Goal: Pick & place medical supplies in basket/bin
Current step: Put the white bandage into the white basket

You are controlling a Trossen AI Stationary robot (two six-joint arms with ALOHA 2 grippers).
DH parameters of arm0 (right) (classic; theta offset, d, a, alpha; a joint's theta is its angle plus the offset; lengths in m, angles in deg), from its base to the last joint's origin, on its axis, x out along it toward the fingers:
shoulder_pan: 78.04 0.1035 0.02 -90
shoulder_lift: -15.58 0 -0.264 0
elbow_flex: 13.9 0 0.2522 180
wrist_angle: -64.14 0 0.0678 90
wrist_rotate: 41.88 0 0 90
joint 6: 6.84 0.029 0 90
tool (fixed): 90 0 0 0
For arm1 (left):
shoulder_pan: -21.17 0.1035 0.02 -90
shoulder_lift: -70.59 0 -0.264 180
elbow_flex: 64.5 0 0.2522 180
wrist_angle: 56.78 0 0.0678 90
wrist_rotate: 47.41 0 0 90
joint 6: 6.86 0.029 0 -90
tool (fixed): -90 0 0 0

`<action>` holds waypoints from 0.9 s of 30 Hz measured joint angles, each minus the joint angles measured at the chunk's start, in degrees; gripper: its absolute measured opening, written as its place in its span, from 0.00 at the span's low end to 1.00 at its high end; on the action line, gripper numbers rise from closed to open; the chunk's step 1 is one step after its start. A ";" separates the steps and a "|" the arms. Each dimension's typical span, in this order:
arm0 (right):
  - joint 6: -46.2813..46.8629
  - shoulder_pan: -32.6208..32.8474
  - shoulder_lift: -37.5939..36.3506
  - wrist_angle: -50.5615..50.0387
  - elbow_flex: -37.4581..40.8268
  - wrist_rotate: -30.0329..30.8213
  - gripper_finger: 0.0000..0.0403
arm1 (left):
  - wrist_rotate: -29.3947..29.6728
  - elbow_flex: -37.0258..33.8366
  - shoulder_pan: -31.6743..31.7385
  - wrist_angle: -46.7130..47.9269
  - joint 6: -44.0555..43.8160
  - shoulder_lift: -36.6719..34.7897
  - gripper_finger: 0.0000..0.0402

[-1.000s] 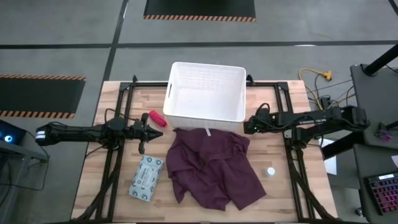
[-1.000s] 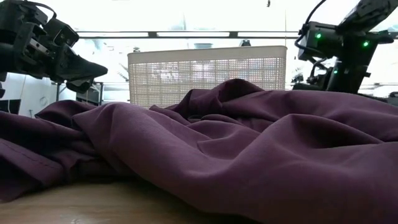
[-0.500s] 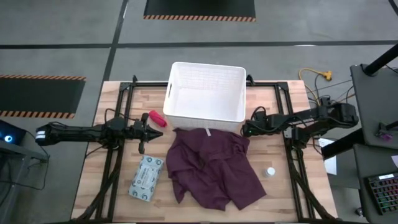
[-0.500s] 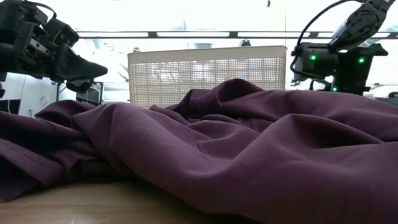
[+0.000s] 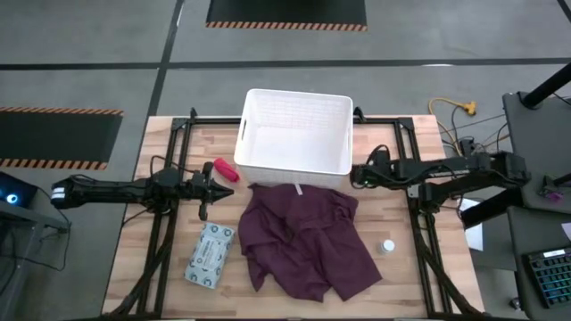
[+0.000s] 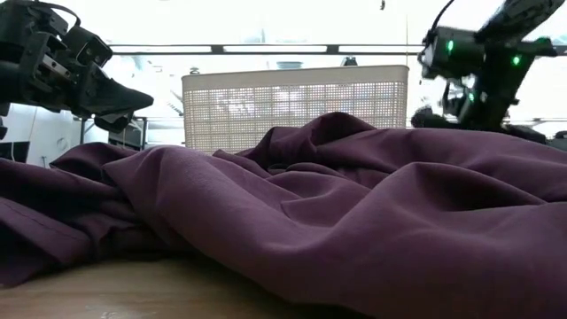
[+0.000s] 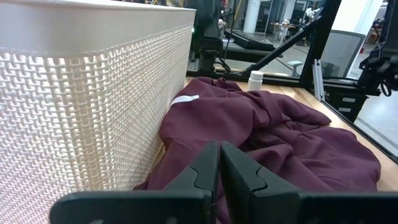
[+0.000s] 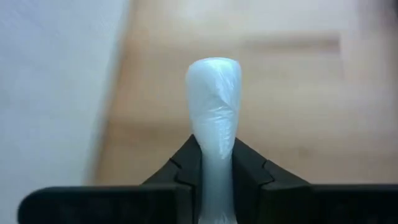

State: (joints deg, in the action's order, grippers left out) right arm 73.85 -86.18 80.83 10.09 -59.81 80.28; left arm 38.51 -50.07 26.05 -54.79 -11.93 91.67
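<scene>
Beside its closed fingers, the left hand is waiting with the red tube lying just ahead on the table. Rightward, the right hand is gripping a white stick just beside the basket; carrying it over the rim seems next.

Matt maroon cloth, white lattice plastic basket, pale wood-plank table.
</scene>
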 joint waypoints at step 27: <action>-54.54 0.00 -1.66 13.95 -26.38 -8.28 0.14 | 0.02 0.00 0.00 0.02 0.01 0.02 0.00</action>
State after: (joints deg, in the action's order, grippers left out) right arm 19.31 -86.18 79.17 24.04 -86.19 72.01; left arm 38.54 -50.07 26.05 -54.77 -11.92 91.69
